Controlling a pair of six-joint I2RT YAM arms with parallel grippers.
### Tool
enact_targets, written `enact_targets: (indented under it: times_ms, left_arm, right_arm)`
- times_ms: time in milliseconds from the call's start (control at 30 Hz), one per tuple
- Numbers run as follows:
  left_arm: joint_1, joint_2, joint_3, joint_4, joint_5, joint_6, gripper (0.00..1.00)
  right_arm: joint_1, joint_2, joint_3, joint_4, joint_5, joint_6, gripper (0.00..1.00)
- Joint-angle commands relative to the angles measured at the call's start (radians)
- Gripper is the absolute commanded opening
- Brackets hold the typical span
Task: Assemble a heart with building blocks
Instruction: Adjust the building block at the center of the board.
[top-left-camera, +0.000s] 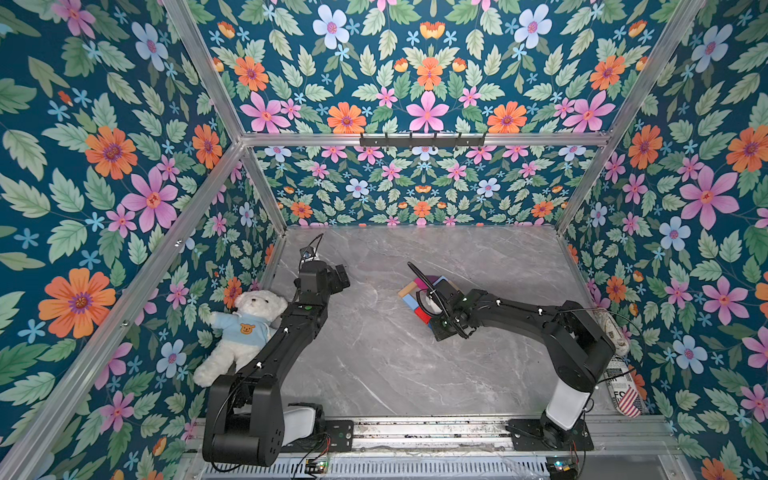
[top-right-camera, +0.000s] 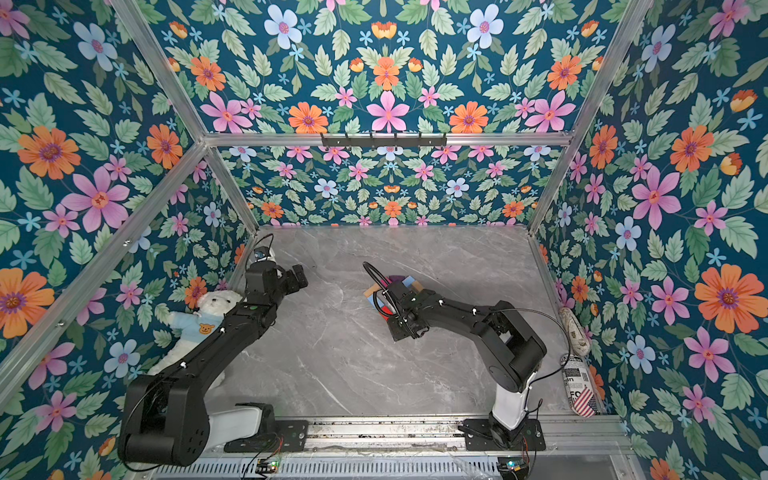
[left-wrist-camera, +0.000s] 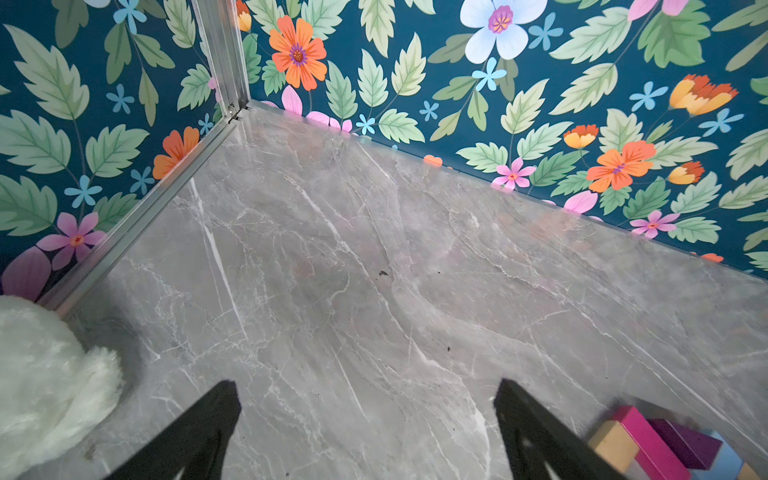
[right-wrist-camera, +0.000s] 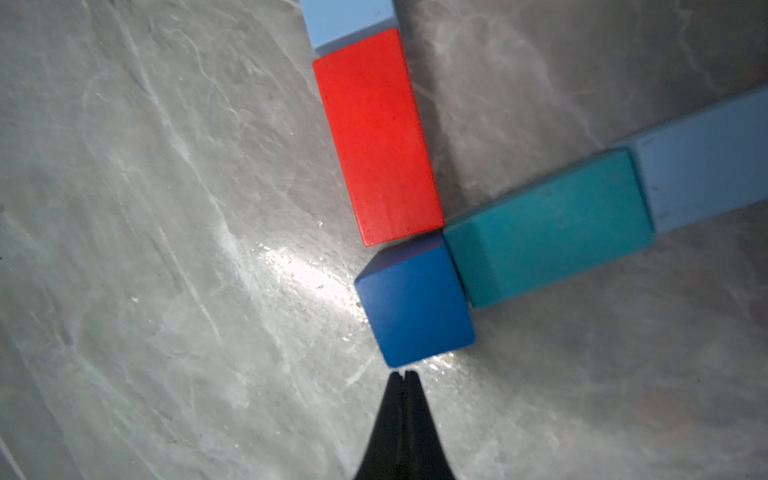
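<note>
The hollow heart (top-left-camera: 409, 289) of small painted wooden blocks is laid on the grey marble worktop (top-left-camera: 374, 353), partly hidden under the right arm. The right tool (right-wrist-camera: 404, 374) is pressed fully shut on nothing, its tips just beside the dark blue cube (right-wrist-camera: 415, 303), which is flanked by a red brick (right-wrist-camera: 378, 137) and a teal brick (right-wrist-camera: 548, 224). The left tool (left-wrist-camera: 365, 384) is spread wide and empty.

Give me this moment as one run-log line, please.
left gripper: open, empty | right gripper: shut, tips by blue cube | blue cube: touching red block, teal block
</note>
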Motion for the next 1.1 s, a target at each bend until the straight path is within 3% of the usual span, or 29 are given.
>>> enact_targets:
  times_ms: [0, 1067]
  left_arm:
    - [0.0, 0.001, 0.005, -0.005, -0.013, 0.012, 1.0]
    - [0.0, -0.021, -0.012, -0.02, -0.022, 0.03, 1.0]
  right_arm:
    - [0.001, 0.003, 0.004, 0.003, 0.017, 0.003, 0.0]
    - [0.002, 0.001, 0.014, -0.005, 0.02, 0.0, 0.0]
